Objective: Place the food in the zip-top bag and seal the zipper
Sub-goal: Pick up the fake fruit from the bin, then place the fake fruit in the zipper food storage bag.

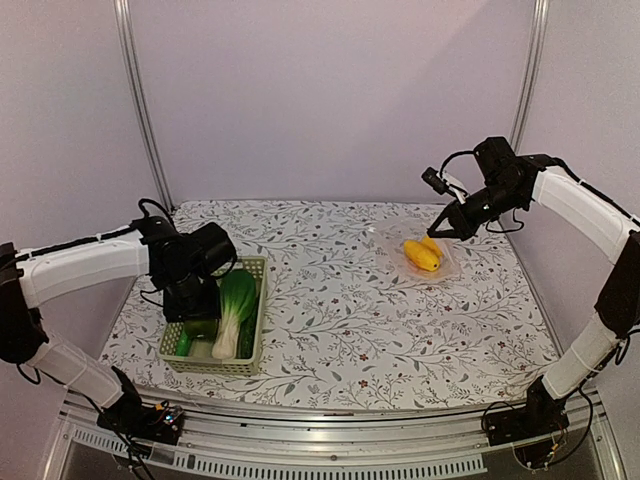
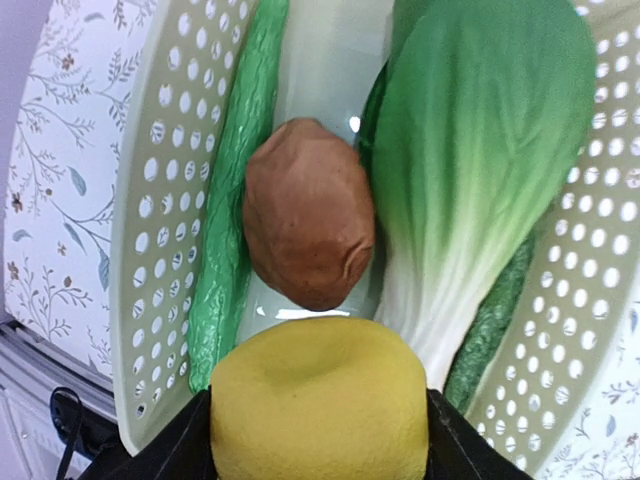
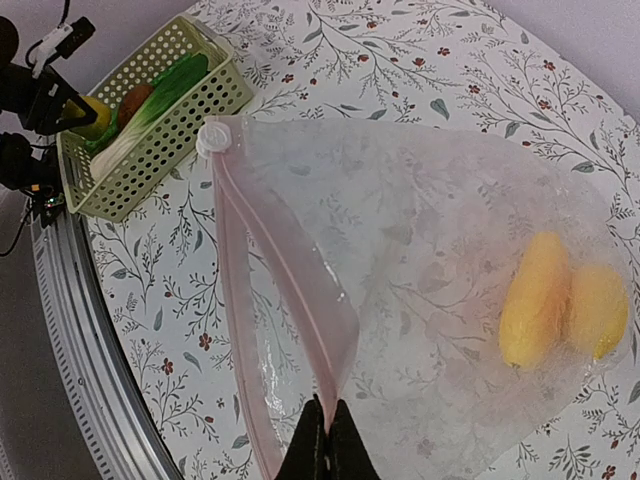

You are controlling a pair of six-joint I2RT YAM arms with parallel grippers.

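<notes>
A counter [image 1: 340, 330] under a white cloth printed with leafy sprigs fills the floor of a booth with pale lilac walls [image 1: 330, 100] and thin metal posts [image 1: 140, 100]; a metal rail [image 1: 330, 455] runs along its near edge.

From above, the pale green slotted basket [image 1: 259, 320] sits at about 8 o'clock on the counter and the zip-top bag [image 1: 440, 268] at about 2 o'clock, well apart. That view shows the bok choy [image 1: 235, 310] lying lengthwise in the basket, but the left wrist hides what the arm has hold of.

The left wrist camera fills this in. The left pincer [image 2: 318, 430] has its fingers pressed against both sides of the green-yellow fruit [image 2: 315, 385], at the 6 o'clock end of the basket. Beyond it lie the brown round piece [image 2: 308, 225], the long cucumber [image 2: 235, 190] along the 9 o'clock wall, and the bok choy's leaf at 1 o'clock.

The right wrist camera shows what the top view blurs. The right pincer [image 3: 325, 440] is clamped shut on one lip of the bag's mouth, on the pinkish zipper [image 3: 250, 260], and the mouth gapes open. A white slider [image 3: 213, 138] sits at the strip's far end. Inside, at 3 o'clock, the orange-yellow piece [image 3: 535, 300] touches the lemon [image 3: 598, 310].
</notes>
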